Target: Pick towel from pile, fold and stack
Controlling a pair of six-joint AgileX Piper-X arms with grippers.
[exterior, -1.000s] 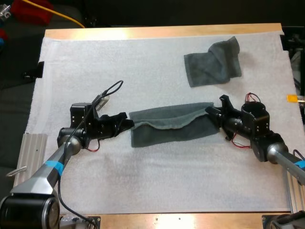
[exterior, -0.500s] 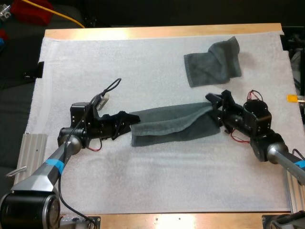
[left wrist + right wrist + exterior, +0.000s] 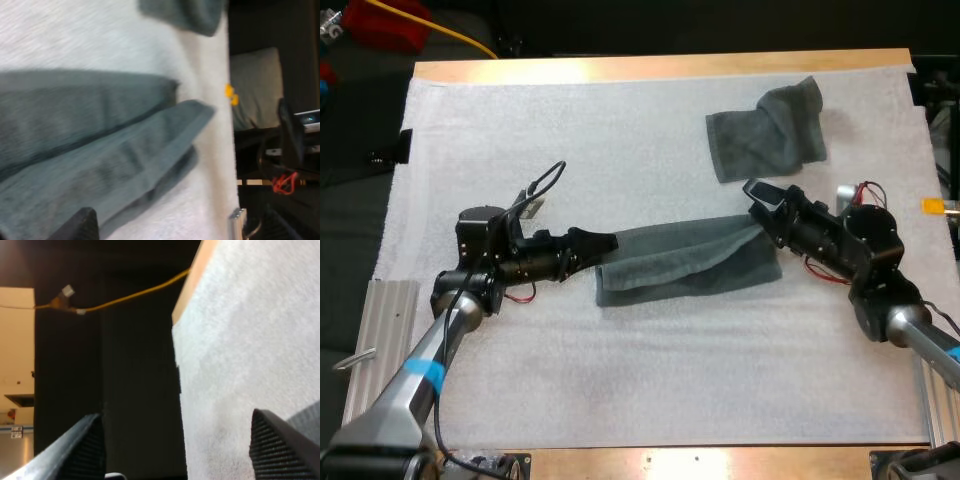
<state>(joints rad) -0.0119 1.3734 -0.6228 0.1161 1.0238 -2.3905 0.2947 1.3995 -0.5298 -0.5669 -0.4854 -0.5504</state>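
A dark grey-green towel (image 3: 690,262) lies folded lengthwise in the middle of the white mat (image 3: 620,150). Its top layer sits askew over the lower one (image 3: 100,150). My left gripper (image 3: 605,243) is well above the towel's left end, open. My right gripper (image 3: 760,192) hovers well above the towel's right end. Its fingers (image 3: 285,445) stand wide apart with nothing between them.
A second towel (image 3: 767,130), crumpled, lies at the back right of the mat and appears beyond the folded one (image 3: 185,12). The right wrist view looks across the mat (image 3: 250,340) to the table's wooden edge (image 3: 192,285) and a yellow cable (image 3: 130,295).
Both grippers have opened and let go of the towel's ends. The raised top layer has settled onto the lower layer. My right gripper has lifted and tilted up away from the cloth.
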